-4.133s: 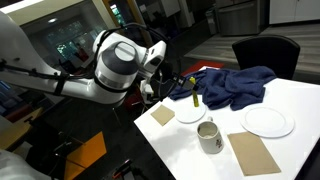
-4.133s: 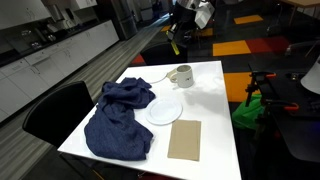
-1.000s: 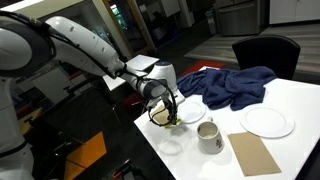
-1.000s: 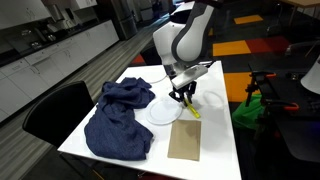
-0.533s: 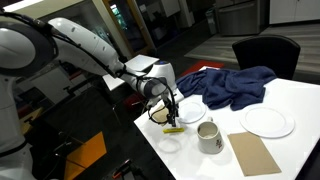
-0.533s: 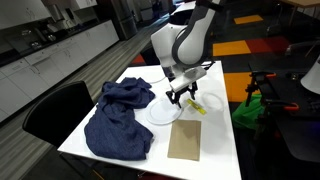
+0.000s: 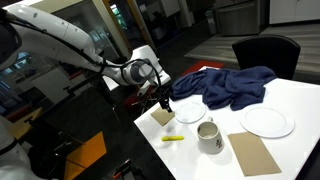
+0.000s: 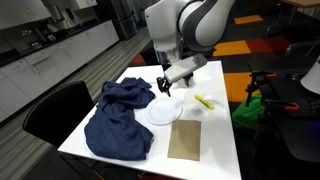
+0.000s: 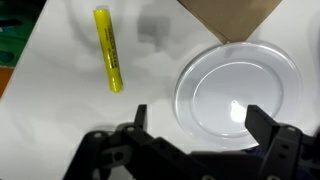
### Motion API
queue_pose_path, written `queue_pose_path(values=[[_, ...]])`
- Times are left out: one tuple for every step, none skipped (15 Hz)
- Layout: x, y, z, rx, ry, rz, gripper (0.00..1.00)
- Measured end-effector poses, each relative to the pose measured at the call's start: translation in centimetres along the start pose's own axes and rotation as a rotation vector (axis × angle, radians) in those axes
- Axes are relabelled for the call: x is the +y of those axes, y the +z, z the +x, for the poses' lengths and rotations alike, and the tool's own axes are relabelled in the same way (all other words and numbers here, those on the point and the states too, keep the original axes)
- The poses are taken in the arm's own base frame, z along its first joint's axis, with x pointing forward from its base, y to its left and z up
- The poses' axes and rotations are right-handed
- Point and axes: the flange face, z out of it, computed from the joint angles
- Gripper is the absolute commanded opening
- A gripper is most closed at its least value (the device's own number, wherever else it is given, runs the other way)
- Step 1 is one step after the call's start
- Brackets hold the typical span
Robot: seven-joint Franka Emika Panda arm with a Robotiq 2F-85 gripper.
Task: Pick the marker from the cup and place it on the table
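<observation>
The yellow marker [image 7: 173, 138] lies flat on the white table [image 7: 290, 150], to the left of the whitish cup [image 7: 209, 135]. It also shows in an exterior view as the marker [image 8: 204, 102] and in the wrist view as the marker [image 9: 108, 48]. My gripper [image 7: 165, 101] hangs above the table, over a white plate [image 9: 240, 95], apart from the marker. Its jaws stand wide open with nothing between them: gripper [image 9: 200, 125], gripper [image 8: 165, 86]. Nothing sticks out of the cup.
A blue cloth [image 7: 230, 85] is heaped on the far side of the table. Two white plates [image 7: 190, 112] [image 7: 268, 121] and tan mats [image 7: 162, 116] [image 7: 253, 152] lie on it. A dark chair [image 7: 265, 52] stands beyond the table's edge.
The gripper opened and let go of the marker, which now lies on the table. The arm then rose and drew back over the plate.
</observation>
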Motion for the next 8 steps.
queue_pose_path(values=[[0.1, -1.1, -0.4, 0.028, 0.003, 0.008, 1.0], [0.2, -2.2, -0.7, 0.053, 0.007, 0.012, 1.0], [0.4, -3.1, -1.0, 0.075, 0.015, 0.013, 1.0], [0.7, -3.8, -1.3, 0.096, 0.024, 0.012, 1.0], [1.1, -4.5, -1.7, 0.115, 0.033, 0.009, 1.0], [1.4, -5.2, -2.0, 0.134, 0.039, 0.012, 1.0], [1.6, -5.7, -2.4, 0.15, 0.041, 0.018, 1.0], [1.9, -6.2, -2.8, 0.159, 0.042, 0.024, 1.0]])
